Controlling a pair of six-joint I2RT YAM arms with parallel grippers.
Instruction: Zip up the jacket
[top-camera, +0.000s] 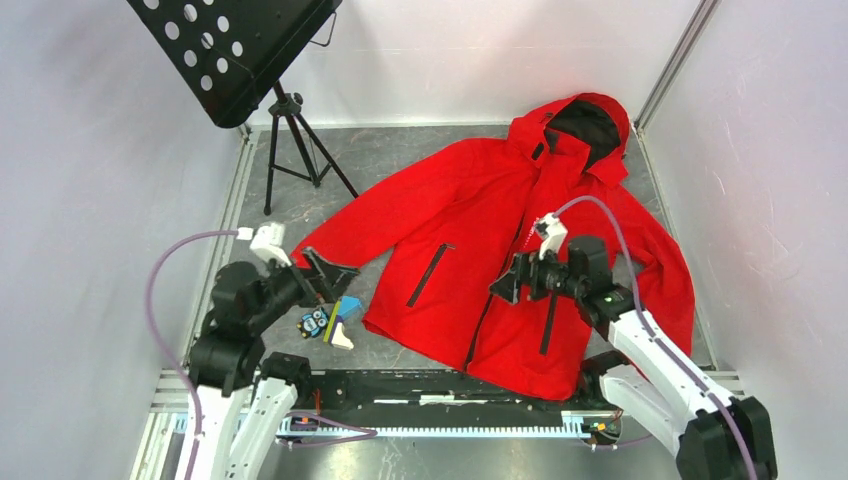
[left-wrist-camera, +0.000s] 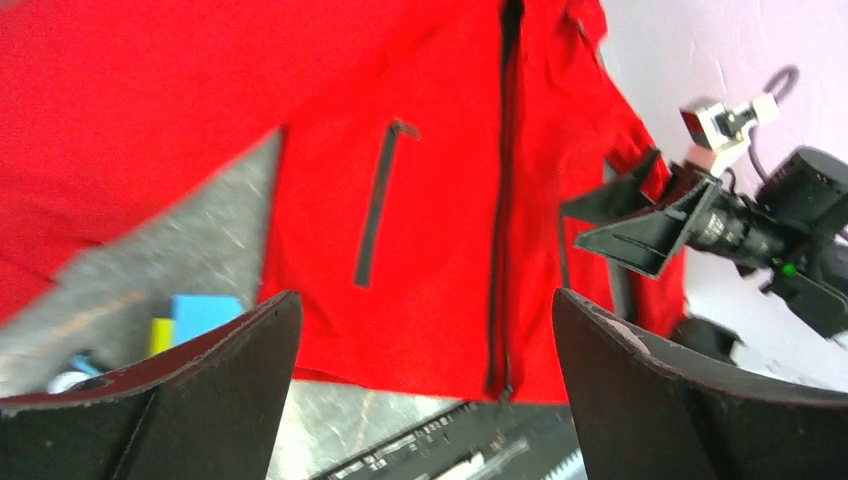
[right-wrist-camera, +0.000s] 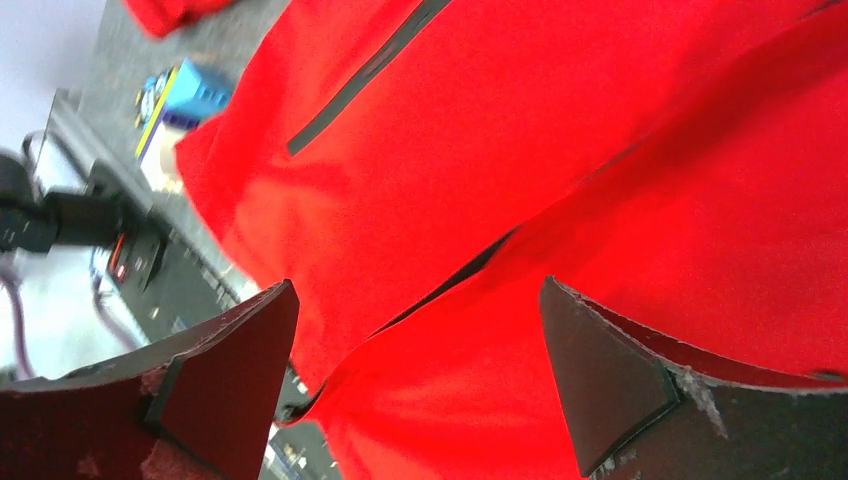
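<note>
The red jacket (top-camera: 480, 230) lies flat on the grey table, front up, with the hood (top-camera: 585, 125) at the far right. Its black front zip (left-wrist-camera: 500, 250) runs down to the hem, where a small dark piece sits at the zip's lower end (left-wrist-camera: 503, 385). The front edges gape a little near the hem (right-wrist-camera: 450, 285). My left gripper (top-camera: 335, 278) is open and empty, left of the hem by the sleeve cuff; its wrist view (left-wrist-camera: 425, 300) faces the jacket. My right gripper (top-camera: 507, 282) is open and empty, just above the front zip (right-wrist-camera: 416, 288).
A black perforated music stand (top-camera: 235, 50) on a tripod (top-camera: 290, 150) stands at the far left. A small blue and yellow toy block (top-camera: 338, 318) lies by the left gripper. A black rail (top-camera: 440, 385) runs along the near edge. White walls close in the sides.
</note>
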